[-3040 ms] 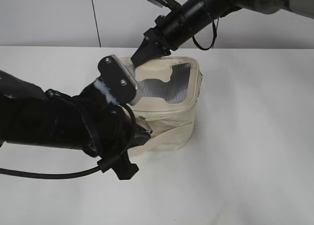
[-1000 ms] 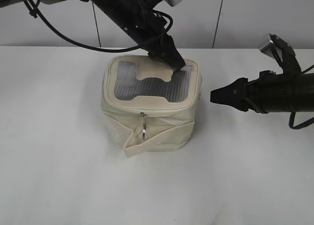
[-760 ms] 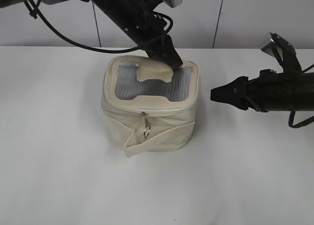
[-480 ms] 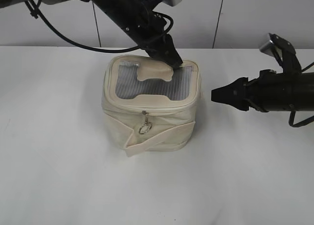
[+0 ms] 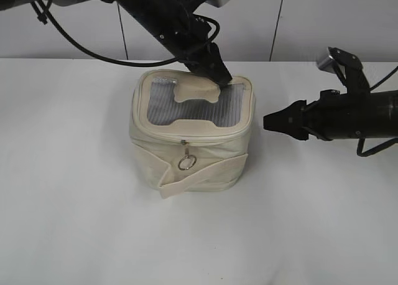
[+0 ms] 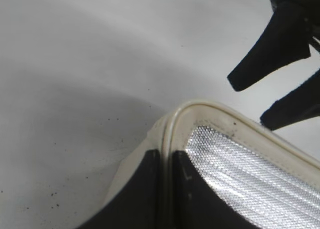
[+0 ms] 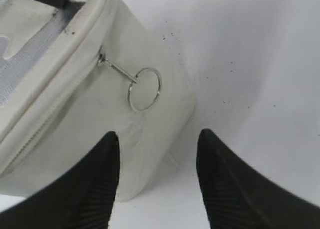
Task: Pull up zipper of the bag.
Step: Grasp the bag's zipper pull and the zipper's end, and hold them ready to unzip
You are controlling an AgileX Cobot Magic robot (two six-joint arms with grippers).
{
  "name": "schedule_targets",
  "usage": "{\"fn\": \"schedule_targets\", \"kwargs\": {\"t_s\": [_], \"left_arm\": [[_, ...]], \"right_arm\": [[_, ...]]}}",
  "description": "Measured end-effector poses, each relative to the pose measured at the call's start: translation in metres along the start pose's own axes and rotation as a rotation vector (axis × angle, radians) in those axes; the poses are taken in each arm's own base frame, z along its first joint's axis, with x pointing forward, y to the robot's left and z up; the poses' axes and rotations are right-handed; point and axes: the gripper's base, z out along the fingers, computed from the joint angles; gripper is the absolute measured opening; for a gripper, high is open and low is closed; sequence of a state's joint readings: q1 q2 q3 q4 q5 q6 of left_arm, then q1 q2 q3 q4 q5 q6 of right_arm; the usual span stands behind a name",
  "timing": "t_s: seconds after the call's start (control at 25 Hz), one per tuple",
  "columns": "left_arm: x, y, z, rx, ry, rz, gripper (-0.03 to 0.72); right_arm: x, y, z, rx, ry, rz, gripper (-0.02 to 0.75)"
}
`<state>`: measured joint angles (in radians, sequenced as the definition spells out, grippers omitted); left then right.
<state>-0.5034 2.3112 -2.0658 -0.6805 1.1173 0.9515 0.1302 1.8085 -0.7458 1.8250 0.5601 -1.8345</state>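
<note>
The bag (image 5: 191,135) stands mid-counter (image 5: 74,223) with free room around. My left end effector (image 5: 217,75) pinches its back lid rim. My right end effector (image 5: 268,121), fingers apart, is beside it. The right wrist view and the exterior view show the front zipper (image 7: 75,86) ring.

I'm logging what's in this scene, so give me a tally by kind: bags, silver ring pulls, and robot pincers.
Bags: 1, the cream bag.
Silver ring pulls: 1, the front ring pull.
Robot pincers: 2, left pincer clamped on the bag's lid rim, right pincer open beside the bag.
Total: 4
</note>
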Motion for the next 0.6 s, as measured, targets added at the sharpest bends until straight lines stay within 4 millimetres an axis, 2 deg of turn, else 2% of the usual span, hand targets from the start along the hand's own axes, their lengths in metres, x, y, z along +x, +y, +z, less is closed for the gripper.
{"fn": "schedule_targets", "kwargs": {"t_s": [0.28, 0.6], "left_arm": [[0.000, 0.000, 0.000, 0.000, -0.001, -0.001, 0.043], [0.000, 0.000, 0.000, 0.000, -0.001, -0.002, 0.043]], "right_arm": [[0.005, 0.016, 0.025, -0.075, 0.049, -0.060, 0.400], [-0.011, 0.014, 0.031, -0.031, 0.025, -0.094, 0.400]]}}
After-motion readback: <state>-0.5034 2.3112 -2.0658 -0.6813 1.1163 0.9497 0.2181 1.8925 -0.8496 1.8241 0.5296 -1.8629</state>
